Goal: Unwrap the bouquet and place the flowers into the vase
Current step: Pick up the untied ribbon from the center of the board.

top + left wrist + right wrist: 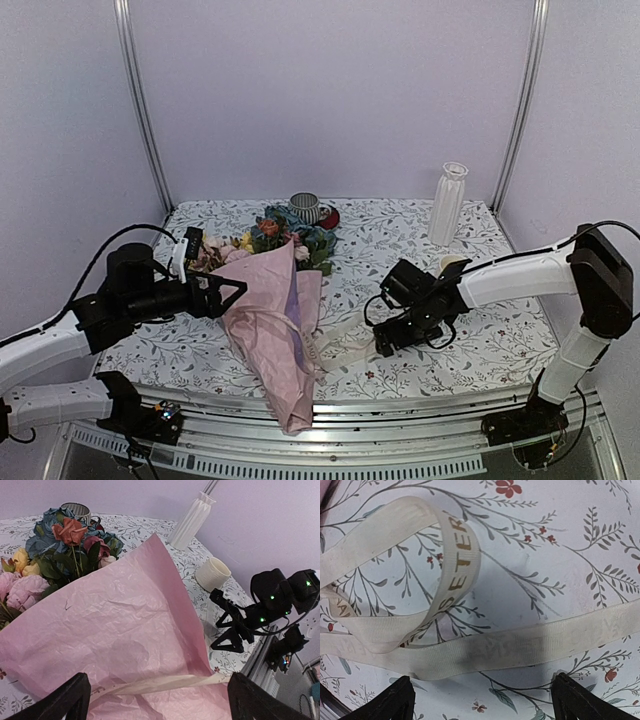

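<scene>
Left arm (55, 352) and right arm (515, 277) share white shells on the long links and chunky black joints. A thin black cable (110, 243) loops off each. Tiny green lights (271, 598), status lamps perhaps, dot the right one's black wrist housing.

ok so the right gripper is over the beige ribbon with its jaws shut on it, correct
Not shut. The right gripper is over the beige ribbon, but its jaws stand wide open, and the ribbon lies ungripped on the floral tablecloth. The right wrist view shows it.
</scene>
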Robot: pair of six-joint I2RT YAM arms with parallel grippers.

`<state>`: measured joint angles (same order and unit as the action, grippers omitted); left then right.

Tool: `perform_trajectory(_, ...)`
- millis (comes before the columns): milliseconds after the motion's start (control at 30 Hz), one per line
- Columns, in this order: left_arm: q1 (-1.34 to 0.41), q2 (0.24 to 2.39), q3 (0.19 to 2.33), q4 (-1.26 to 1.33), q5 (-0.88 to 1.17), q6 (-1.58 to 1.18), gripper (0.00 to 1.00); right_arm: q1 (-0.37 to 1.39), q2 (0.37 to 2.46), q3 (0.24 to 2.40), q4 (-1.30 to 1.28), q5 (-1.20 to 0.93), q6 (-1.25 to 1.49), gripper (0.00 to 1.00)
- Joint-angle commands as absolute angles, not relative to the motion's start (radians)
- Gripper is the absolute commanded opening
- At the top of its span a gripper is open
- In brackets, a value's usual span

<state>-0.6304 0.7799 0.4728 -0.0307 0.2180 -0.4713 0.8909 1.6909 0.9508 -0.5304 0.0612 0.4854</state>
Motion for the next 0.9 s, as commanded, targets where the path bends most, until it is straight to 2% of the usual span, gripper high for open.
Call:
perform_trajectory(0,-0.646,0.778,0.492,-0.043,0.212,-0.466,0.98,0.911,1.657,0.978,-0.54,0.068,0.432,0.96)
perform_trajectory(633,-0.647,0.773,0.492,-0.045,0.207,-0.465,0.98,0.966,1.79,1.071,-0.558,0.08,0.397,0.77)
perform_trajectory(867,-0.647,0.783,0.5,-0.044,0.206,-0.463,0.97,0.985,1.838,1.083,-0.557,0.091,0.396,0.75)
